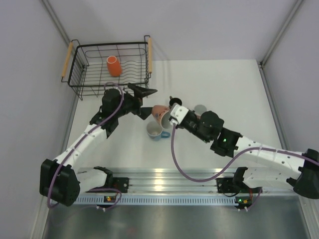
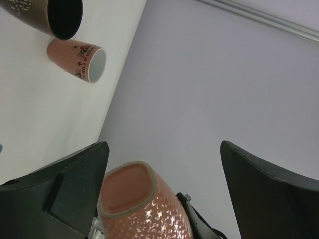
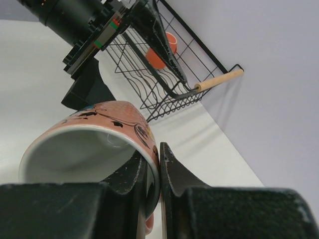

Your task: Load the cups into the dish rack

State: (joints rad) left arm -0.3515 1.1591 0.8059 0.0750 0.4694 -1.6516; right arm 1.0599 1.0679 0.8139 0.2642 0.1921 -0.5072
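Note:
My right gripper (image 1: pixel 167 118) is shut on the rim of a salmon-pink cup (image 1: pixel 159 114), one finger inside and one outside (image 3: pixel 158 169). The cup (image 3: pixel 99 129) hangs above the table with its bottom end between the fingers of my left gripper (image 1: pixel 149 103). That gripper stands wide open (image 2: pixel 164 145), and the cup (image 2: pixel 139 204) sits close to its left finger. The black wire dish rack (image 1: pixel 79 74) stands at the back left with an orange cup (image 1: pixel 114 65) inside. A light blue cup (image 1: pixel 157 131) stands upright on the table below the held cup.
A dark brown cup (image 2: pixel 55 15) and a second salmon-pink cup (image 2: pixel 79 58) stand upright on the table behind the right gripper. The rack's wooden handles (image 1: pixel 66 59) stick out at its sides. Grey walls close in the table on the left, back and right.

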